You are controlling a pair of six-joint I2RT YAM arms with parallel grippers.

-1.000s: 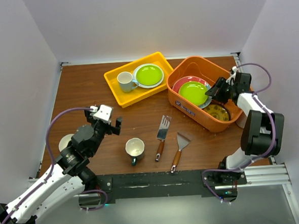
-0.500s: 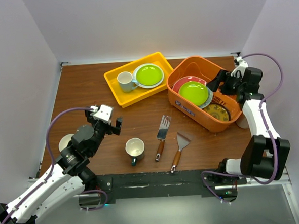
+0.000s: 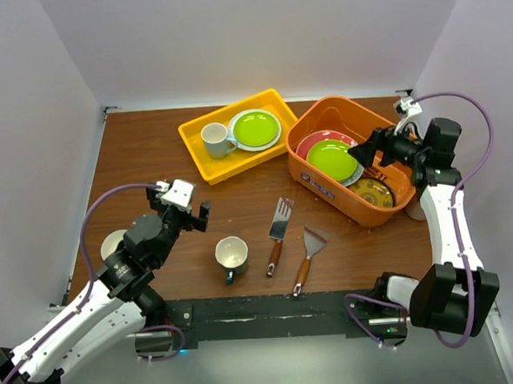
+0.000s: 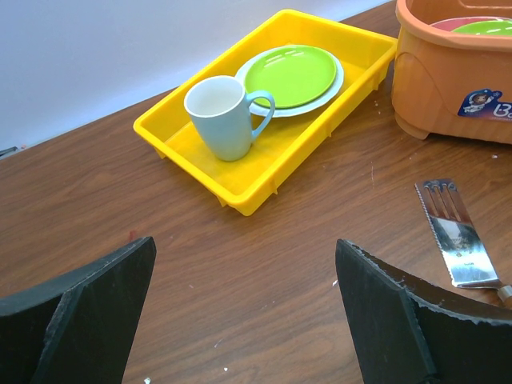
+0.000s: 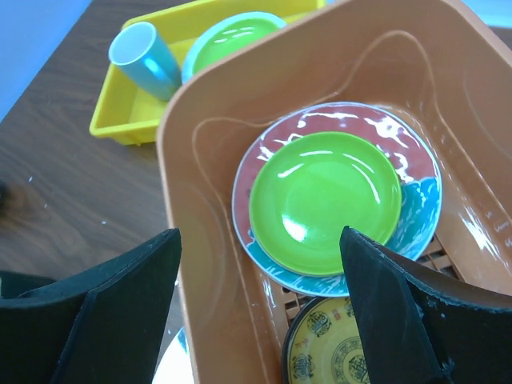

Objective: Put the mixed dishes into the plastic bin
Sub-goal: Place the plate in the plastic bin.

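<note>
Only a small sticker (image 4: 483, 105) is showing print on the rounded orange plastic bin (image 3: 355, 207): a cartoon figure beside a letter B, the rest running out of view. Over the bin's far right rim the right gripper (image 3: 365, 149) is hanging with jaws spread and empty, above a glossy lime plate (image 3: 332, 159) lying on a red-rimmed plate (image 3: 311, 142), with a yellow patterned plate (image 3: 374, 193) resting beside them on the slotted floor. Meanwhile the left gripper (image 3: 195, 215) is hovering wide open and empty over the brown wood-grain table (image 3: 149, 146), well apart from the yellow tray (image 3: 204, 156), while the teal mug (image 3: 232, 256) is sitting near the front edge, just beside two wood-handled spatulas (image 3: 280, 217).
</note>
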